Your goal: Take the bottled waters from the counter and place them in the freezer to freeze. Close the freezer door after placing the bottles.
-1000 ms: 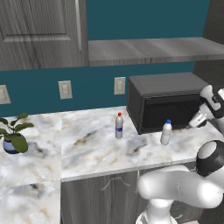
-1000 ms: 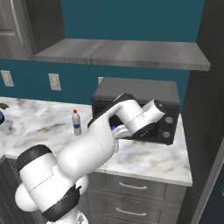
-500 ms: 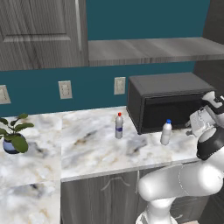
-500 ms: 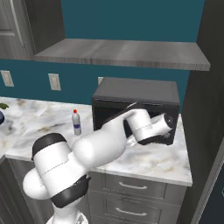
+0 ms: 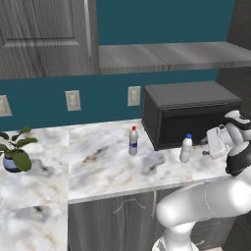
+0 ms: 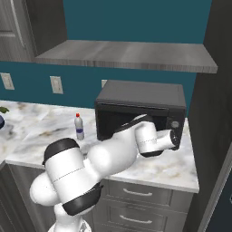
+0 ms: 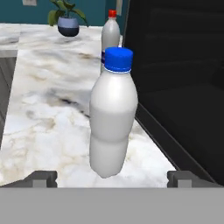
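Observation:
The blue-capped bottle (image 5: 186, 148) stands upright on the white marble counter (image 5: 103, 169), just in front of the black microwave's left corner. My gripper (image 5: 208, 145) hovers low to its right, aimed at it. In the hand view the blue-capped bottle (image 7: 113, 113) stands centred and close, with my open gripper (image 7: 113, 178) just short of it and its fingertips (image 7: 41, 178) wide apart on either side. The red-capped bottle (image 5: 133, 141) stands further left, and the red-capped bottle (image 7: 110, 33) shows behind the blue one. The freezer and its door are out of view.
The black microwave (image 5: 191, 115) sits right behind and beside the blue-capped bottle. A potted plant (image 5: 14, 152) stands at the counter's far left. A grey shelf (image 5: 171, 55) runs above. In the right base view my arm (image 6: 113, 154) crosses the microwave front.
The hand has dropped from in front of the microwave and come left toward the blue-capped bottle. Both bottles stand where they were.

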### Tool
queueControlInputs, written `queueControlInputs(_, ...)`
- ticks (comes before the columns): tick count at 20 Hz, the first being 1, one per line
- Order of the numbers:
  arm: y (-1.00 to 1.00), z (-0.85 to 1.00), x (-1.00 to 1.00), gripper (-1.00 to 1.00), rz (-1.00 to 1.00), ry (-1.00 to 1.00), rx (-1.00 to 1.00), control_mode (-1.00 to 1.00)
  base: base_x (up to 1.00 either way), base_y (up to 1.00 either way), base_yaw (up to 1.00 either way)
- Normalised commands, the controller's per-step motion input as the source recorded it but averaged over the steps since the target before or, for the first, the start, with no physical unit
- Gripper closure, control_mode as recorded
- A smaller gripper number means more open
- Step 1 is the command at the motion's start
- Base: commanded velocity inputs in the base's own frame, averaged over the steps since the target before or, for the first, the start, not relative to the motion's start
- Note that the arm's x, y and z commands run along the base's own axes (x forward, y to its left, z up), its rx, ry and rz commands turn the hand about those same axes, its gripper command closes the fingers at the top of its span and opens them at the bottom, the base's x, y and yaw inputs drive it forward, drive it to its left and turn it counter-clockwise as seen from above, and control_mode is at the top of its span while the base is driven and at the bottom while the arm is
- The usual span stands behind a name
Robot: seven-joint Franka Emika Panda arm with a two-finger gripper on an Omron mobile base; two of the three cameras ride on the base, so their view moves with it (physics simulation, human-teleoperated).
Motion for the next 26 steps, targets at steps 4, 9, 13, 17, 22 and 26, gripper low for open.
queueControlInputs(4,0.05,-0.14,0.53,-1.0,0.02,0.0,0.05,-1.0,0.0,0.0,0.0)
queueControlInputs(9,0.03,-0.17,0.15,-1.0,0.01,0.0,0.02,-1.0,0.0,0.0,0.0)
queueControlInputs(13,0.15,-0.1,0.0,-1.0,0.01,0.0,0.0,-1.0,0.0,0.0,0.0)
queueControlInputs(17,0.43,0.0,-0.14,-1.0,0.0,-0.02,-0.02,-1.0,0.0,0.0,0.0)
queueControlInputs(22,0.08,0.0,0.0,-1.0,0.0,0.0,0.02,-1.0,0.0,0.0,0.0)
queueControlInputs(26,0.24,0.0,-0.14,-1.0,0.0,-0.01,0.0,-1.0,0.0,0.0,0.0)
